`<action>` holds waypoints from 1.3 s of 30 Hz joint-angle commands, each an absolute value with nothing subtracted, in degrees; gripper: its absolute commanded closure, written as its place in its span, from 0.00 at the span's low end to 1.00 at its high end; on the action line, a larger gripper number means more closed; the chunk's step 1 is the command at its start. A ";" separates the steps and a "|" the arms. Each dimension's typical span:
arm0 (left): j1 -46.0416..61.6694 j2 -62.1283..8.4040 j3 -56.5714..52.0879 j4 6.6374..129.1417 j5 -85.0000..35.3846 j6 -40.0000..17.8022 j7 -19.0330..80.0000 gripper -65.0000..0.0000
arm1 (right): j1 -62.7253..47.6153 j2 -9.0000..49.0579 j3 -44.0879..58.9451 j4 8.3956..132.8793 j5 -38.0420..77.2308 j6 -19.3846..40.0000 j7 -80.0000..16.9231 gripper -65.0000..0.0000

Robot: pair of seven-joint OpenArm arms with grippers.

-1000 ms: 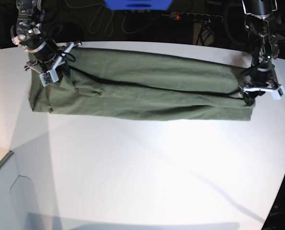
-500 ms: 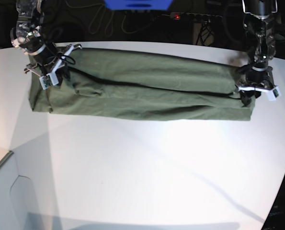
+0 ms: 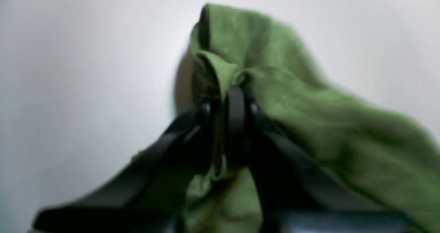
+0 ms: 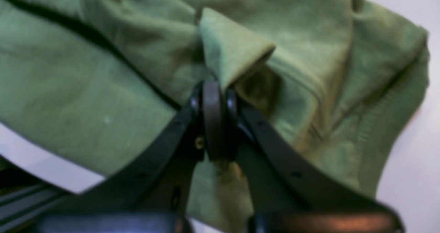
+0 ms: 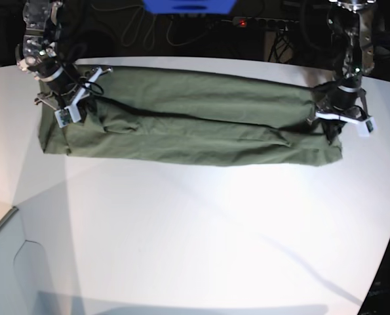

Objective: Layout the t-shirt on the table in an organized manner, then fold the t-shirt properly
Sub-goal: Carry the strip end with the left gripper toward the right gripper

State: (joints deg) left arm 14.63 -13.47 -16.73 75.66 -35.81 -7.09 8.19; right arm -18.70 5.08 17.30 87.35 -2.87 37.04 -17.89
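Note:
The olive-green t-shirt (image 5: 195, 121) lies folded into a long band across the far part of the white table (image 5: 201, 230). My left gripper (image 5: 333, 128) is at the band's right end, shut on a pinched fold of the t-shirt (image 3: 261, 75) in the left wrist view, where its tips (image 3: 227, 102) meet. My right gripper (image 5: 73, 108) is at the band's left end, shut on a raised fold of the t-shirt (image 4: 227, 44) in the right wrist view, where its tips (image 4: 213, 99) meet. Collar and label are hidden.
Dark cables and a power strip with a red light (image 5: 247, 23) lie beyond the table's far edge. A blue object (image 5: 188, 5) sits at the top middle. The table's curved edge (image 5: 385, 256) runs down the right side.
The left gripper has closed on the shirt's right end and moved a little inward along the band. The right gripper has barely moved. The band's right end now sits a little higher.

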 commanded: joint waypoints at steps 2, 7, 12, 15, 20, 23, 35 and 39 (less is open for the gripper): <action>15.25 -13.93 -16.66 82.95 -36.09 -7.78 6.20 1.00 | -18.24 5.67 17.54 86.90 -2.33 37.67 -16.57 1.00; 17.54 -11.03 -12.97 92.00 -36.00 -7.87 6.29 1.00 | -17.63 5.67 17.54 86.11 -2.33 37.67 -16.57 1.00; 15.52 -10.68 1.19 92.09 -35.03 -7.34 6.29 1.00 | -17.54 5.67 17.54 86.20 -2.33 37.67 -16.48 1.00; 12.53 -8.75 10.15 88.13 -29.58 -7.34 6.20 1.00 | -17.54 5.67 17.54 86.20 -2.33 37.67 -16.48 1.00; 9.80 -2.42 15.69 81.54 -20.18 -7.34 6.20 1.00 | -17.45 5.67 17.54 86.20 -2.33 37.67 -16.48 1.00; 9.27 -0.13 17.71 79.87 -15.16 -7.34 6.20 1.00 | -17.45 5.67 17.54 86.20 -2.33 37.67 -16.40 1.00; 6.81 0.48 24.31 75.47 -13.23 -7.34 6.20 1.00 | -16.48 5.67 17.54 86.20 -2.33 37.67 -16.75 1.00; 5.76 0.48 24.84 74.68 -13.32 -7.34 6.20 0.99 | -16.40 5.67 17.54 86.20 -2.42 37.67 -16.75 1.00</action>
